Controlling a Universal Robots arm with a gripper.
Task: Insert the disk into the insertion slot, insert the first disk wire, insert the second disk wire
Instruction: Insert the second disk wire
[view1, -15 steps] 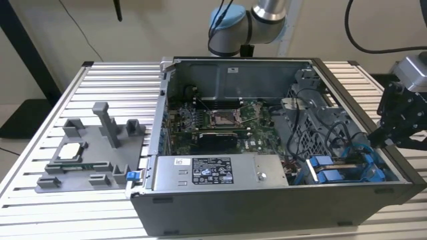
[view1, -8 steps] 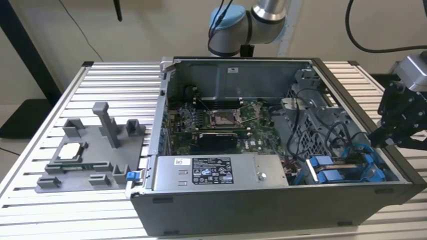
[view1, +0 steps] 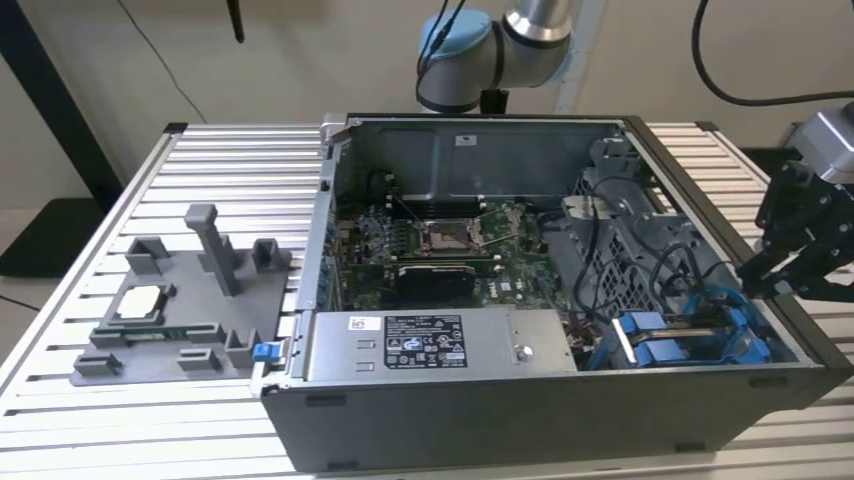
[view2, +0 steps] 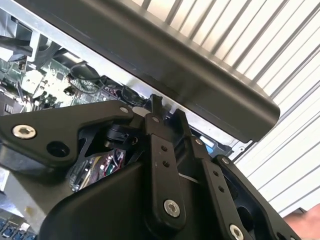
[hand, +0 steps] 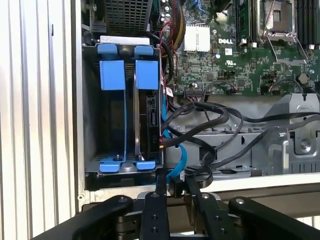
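hovering at the edge of an open computer case (view1: 534, 420) is the robot's gripper (view1: 787, 275), at the exterior view's right, just outside the case wall. its black fingers (hand: 155, 210) stand close together with a thin black wire running into the narrow gap between them, so they appear closed on that wire, though whether the pads really pinch it cannot be told for sure.

the disk (hand: 136, 117) already sits in the insertion slot (hand: 90, 110), a grey metal bay in the case corner nearest the gripper. bright blue carrier tabs mark both ends of it, and its long axis runs straight away from the fingers toward the perforated cage. the disk's connector edge (hand: 152, 115) lies just beyond the fingertips and a little to one side, toward the motherboard (hand: 240, 55), with black cables (hand: 210, 120) and a blue cable (hand: 181, 160) bunched beside it.

the first wrist view looks down into the bay and shows the connector side; the exterior view shows the whole case, the grey power-supply box (view1: 427, 345) and a grey fixture (view1: 187, 310) on the slatted table (view1: 80, 400); the second wrist view shows the gripper linkage against the dark case rim (view2: 200, 70)
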